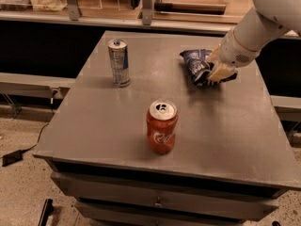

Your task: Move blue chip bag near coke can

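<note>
coke can: white script logo on the red side, only partly legible.
blue chip bag: white print, unreadable.
slim can: markings unreadable.
gripper: at the blue chip bag, right rear of the bench.

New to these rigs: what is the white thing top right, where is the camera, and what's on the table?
The white thing is a robot arm. Its gripper is at the far right of the grey table, against a crinkled blue chip bag; whether it holds the bag is unclear. One camera looks down at the table from its front. A red coke can stands upright near the front, a slim silver-and-blue can at the far left.
</note>
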### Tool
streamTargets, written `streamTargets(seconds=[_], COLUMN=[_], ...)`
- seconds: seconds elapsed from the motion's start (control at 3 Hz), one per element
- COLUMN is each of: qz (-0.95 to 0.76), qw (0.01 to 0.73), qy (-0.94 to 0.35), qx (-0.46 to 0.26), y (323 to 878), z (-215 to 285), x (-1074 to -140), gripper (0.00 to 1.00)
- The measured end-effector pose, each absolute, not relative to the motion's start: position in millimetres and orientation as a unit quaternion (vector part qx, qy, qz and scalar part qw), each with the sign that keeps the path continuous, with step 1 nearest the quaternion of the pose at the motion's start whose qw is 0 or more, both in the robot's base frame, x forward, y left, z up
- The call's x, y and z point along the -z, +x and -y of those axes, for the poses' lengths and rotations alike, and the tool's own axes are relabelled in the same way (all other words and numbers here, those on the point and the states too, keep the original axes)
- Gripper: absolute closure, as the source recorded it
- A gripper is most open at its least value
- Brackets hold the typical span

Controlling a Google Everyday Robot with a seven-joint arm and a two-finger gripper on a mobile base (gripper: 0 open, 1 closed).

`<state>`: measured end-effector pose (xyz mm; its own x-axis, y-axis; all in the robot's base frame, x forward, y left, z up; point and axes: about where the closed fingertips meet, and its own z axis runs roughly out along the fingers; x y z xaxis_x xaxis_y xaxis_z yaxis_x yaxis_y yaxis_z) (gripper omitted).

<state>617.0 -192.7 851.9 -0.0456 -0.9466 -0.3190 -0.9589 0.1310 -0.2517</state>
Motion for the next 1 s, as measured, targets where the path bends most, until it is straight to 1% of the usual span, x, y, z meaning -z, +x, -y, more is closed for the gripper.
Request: streamTargets(seconds=[0.33, 0.67, 1.0], qz=[-0.723, -0.707, -0.639], qw=[0.207, 0.228, 0.345], qy=[-0.659, -0.669, -0.687], qx=[-0.015, -0.004, 0.038], y=[617, 608, 562], z=[193, 199, 227], x=[-852, -868, -966], gripper=[1.0, 1.0, 1.0])
